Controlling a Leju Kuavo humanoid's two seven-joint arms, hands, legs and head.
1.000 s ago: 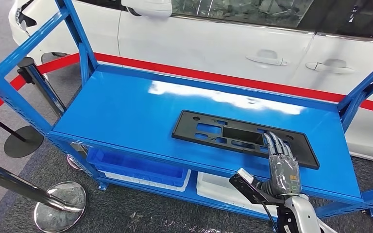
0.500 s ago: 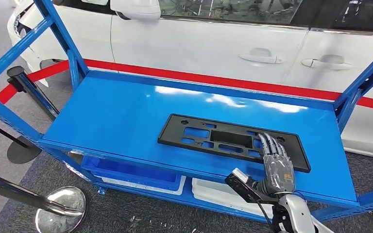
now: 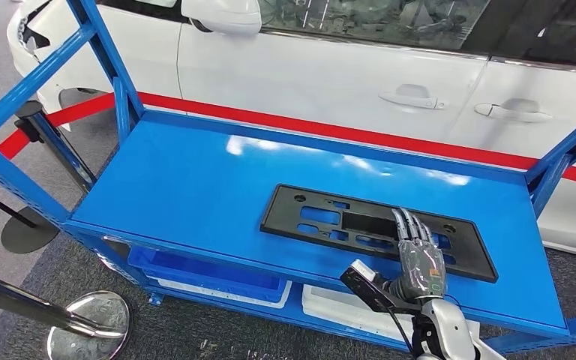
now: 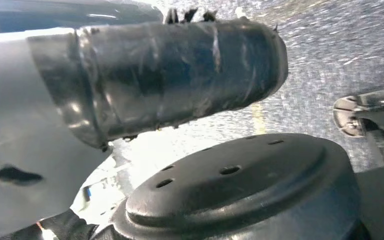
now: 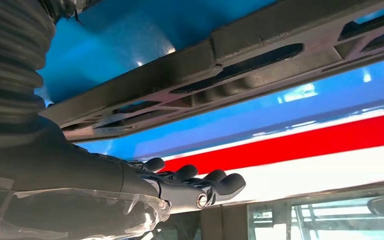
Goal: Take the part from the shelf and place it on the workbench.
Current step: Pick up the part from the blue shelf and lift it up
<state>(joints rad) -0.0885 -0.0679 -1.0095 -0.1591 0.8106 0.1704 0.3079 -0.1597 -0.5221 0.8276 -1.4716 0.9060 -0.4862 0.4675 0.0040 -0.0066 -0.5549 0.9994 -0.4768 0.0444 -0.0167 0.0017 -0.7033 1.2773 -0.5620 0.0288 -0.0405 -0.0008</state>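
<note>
White car fills the background behind your blue shelf, red barrier belt between them. Black part lies flat on the top deck, toward its right. Right hand hovers over the part's right end, fingers extended, grasping nothing.

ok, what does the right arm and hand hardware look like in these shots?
Head view: the right hand has slim dark segmented fingers and a grey back under clear film, with a small coloured marking near the wrist. A black block with a white tip sticks out at the wrist, trailing a thin black cable. The forearm is silver-white. Right wrist view: a dark ribbed cover and transparent plastic wrap.
</note>
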